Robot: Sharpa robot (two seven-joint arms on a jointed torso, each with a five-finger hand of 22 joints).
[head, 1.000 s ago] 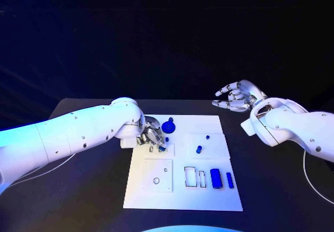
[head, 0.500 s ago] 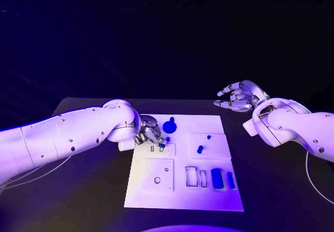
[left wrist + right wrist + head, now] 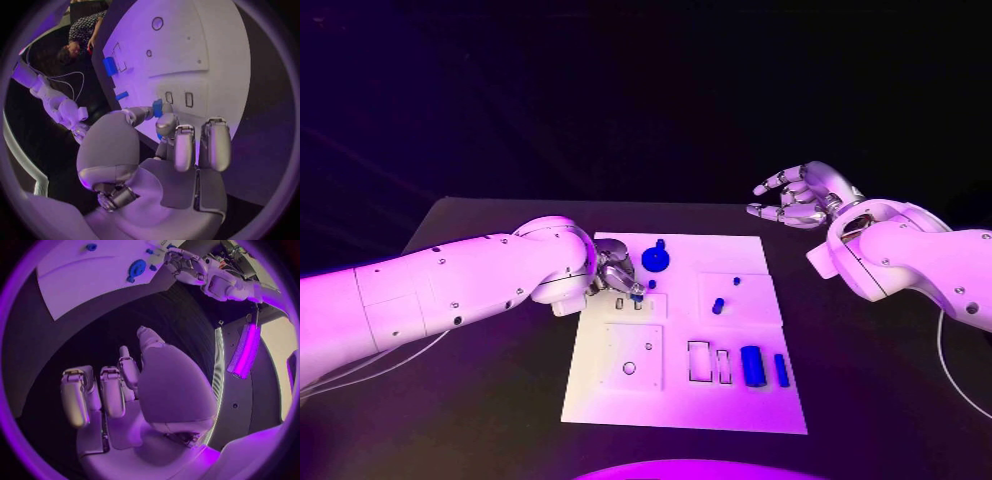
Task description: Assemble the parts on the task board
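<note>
The white task board (image 3: 678, 400) lies in the middle of the black table. My left hand (image 3: 617, 274) hovers over the board's far left part and pinches a small blue part (image 3: 157, 107) between thumb and a finger, just above two small upright slots (image 3: 188, 99). A round blue knob (image 3: 655, 261) stands at the board's far edge. Two small blue pegs (image 3: 718, 306) stand in the right-hand plate. Two blue bars (image 3: 751, 366) lie near the front right, beside two empty rectangular slots (image 3: 697, 361). My right hand (image 3: 796, 197) is raised off the board beyond its far right corner, fingers apart and holding nothing.
Bare black table (image 3: 473, 400) surrounds the board on the left, right and front. The right wrist view shows the board (image 3: 81, 280) with the knob (image 3: 137, 266) and my left hand (image 3: 184, 262) far off.
</note>
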